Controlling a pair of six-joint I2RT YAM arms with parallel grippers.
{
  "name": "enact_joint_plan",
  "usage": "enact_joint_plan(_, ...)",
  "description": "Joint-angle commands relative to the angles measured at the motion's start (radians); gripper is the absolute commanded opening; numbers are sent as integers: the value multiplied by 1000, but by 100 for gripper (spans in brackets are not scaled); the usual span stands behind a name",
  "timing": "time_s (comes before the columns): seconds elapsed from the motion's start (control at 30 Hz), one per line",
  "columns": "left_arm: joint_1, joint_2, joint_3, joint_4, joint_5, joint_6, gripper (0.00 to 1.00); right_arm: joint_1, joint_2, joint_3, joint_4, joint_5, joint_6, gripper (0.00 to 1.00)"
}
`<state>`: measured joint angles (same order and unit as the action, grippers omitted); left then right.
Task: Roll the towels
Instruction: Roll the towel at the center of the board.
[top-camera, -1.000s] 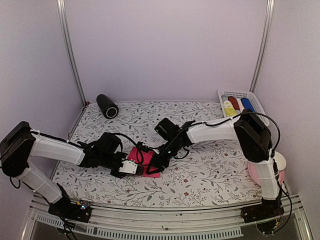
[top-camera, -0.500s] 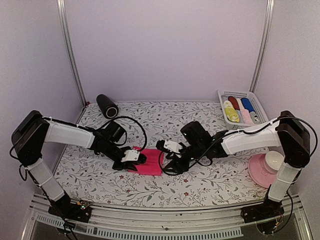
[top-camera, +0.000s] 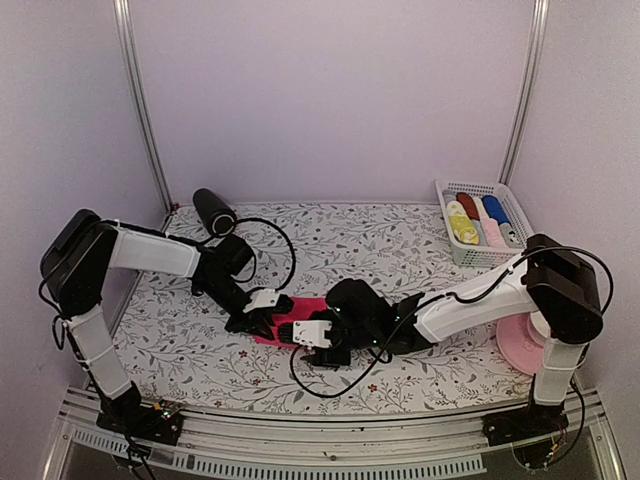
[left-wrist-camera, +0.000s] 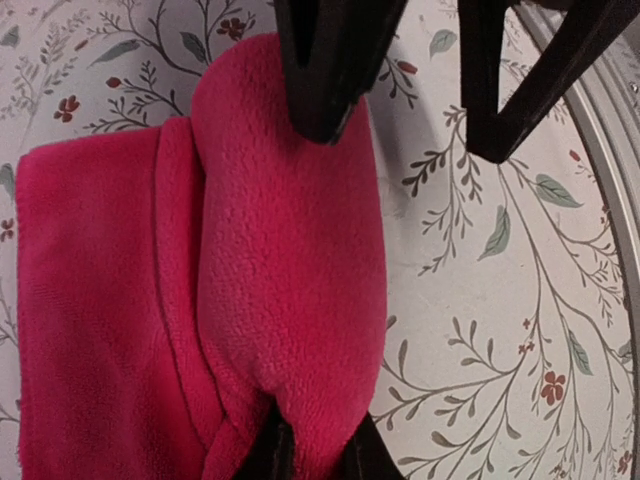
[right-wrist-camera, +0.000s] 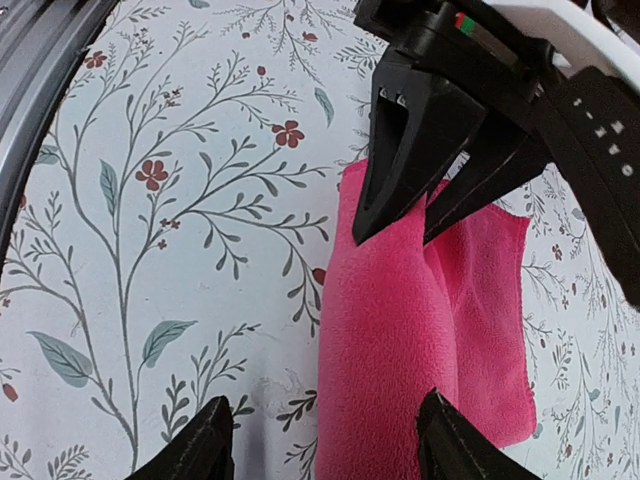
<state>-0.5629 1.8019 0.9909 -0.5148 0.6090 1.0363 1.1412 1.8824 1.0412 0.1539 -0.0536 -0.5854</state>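
One hot pink towel (top-camera: 305, 306) lies in the middle of the table (top-camera: 400, 240), part rolled. There is a fat roll along its near edge and a flat flap left beyond it. My left gripper (right-wrist-camera: 398, 235) is nipped tight on one end of that roll. My right gripper (right-wrist-camera: 330, 445) is spread wide at the other end, low over the cloth. The roll sits between its fingers but off-centre, close to one finger, with the other out over bare table. I cannot tell whether that nearer finger touches the cloth.

I judge the step in hand to be getting a second hold, so both ends turn together. To do it well I would shift the right gripper sideways until the roll is centred. Then I would close on the whole thickness, not just the top layer. After that I would turn both wrists evenly toward the flap, keeping the cloth taut between them so the roll neither cones nor slackens.
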Motion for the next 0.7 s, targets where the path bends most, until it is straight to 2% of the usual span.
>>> enact_joint_plan(0.0,13,77,1,-122,-53,-8,4,18,49,55,23,73,-62,62)
enact_joint_plan(0.43,31,132,53,-167,-32,5,7,27,143,94,7,169,-85,55)
enact_joint_plan(0.53,32,131,59,-176,-29,7,11,26,175,112,-12,208,-83,50)
enact_joint_plan(0.67,36,132,69,-187,-29,9,15,26,208,128,-28,246,-82,39)
